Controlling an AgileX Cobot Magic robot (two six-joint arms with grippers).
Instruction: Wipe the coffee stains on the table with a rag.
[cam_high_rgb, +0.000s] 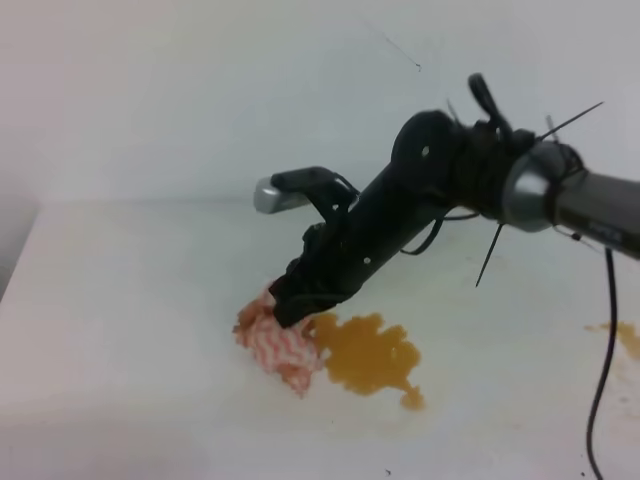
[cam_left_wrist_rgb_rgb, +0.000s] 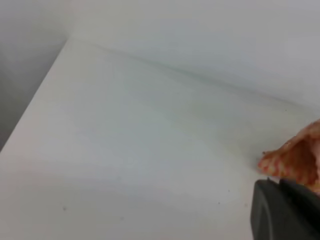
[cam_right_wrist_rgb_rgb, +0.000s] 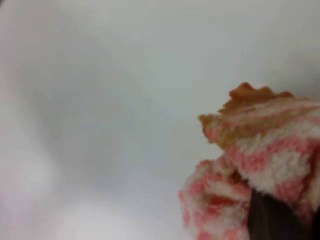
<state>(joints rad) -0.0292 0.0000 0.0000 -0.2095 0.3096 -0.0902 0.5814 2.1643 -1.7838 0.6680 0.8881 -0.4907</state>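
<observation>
White table (cam_high_rgb: 120, 330) beside clamped rag (cam_high_rgb: 277, 345).

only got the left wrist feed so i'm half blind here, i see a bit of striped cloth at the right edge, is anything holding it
Observer: Yes, the right gripper is shut on the rag.
Operator: where's the coffee from there
Observer: The big coffee stain lies on the table, touching the rag's right side in the high view.
Operator: any other spill
Observer: A smaller stain sits at the far right edge.
</observation>
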